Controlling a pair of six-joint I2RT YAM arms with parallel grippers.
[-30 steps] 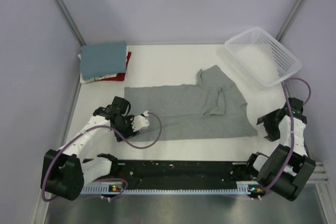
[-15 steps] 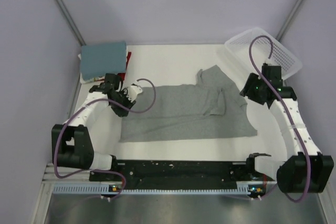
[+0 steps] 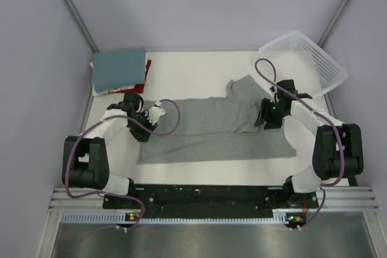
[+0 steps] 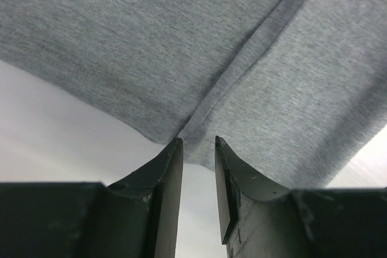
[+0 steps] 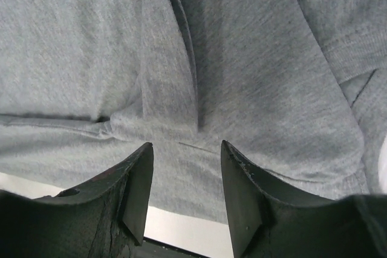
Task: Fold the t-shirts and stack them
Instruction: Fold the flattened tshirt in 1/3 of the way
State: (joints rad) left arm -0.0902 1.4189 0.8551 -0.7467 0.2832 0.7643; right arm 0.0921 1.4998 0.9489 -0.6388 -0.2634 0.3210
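Observation:
The heather-grey t-shirt (image 3: 211, 130) lies spread flat mid-table, one sleeve folded over its right part. My left gripper (image 3: 147, 119) sits at the shirt's left edge. In the left wrist view its jaws (image 4: 196, 149) stand narrowly apart with the tips at the hem by a seam (image 4: 242, 67), and nothing is between them. My right gripper (image 3: 266, 117) hovers over the shirt's right side, open and empty (image 5: 186, 149), above wrinkled cloth (image 5: 242, 77). The folded stack stands at the back left: teal-blue shirt (image 3: 120, 68) on top, whitish (image 3: 103, 92) and red (image 3: 147, 72) below.
The white lattice basket (image 3: 305, 61) stands tilted at the back right corner. Purple cables loop from both wrists over the table. Pale lavender walls close in left, right and back. The black rail (image 3: 205, 196) runs along the near edge.
Both arms moved. The left gripper moved a little along the shirt's left edge. The right gripper moved far and then left onto the shirt's right side.

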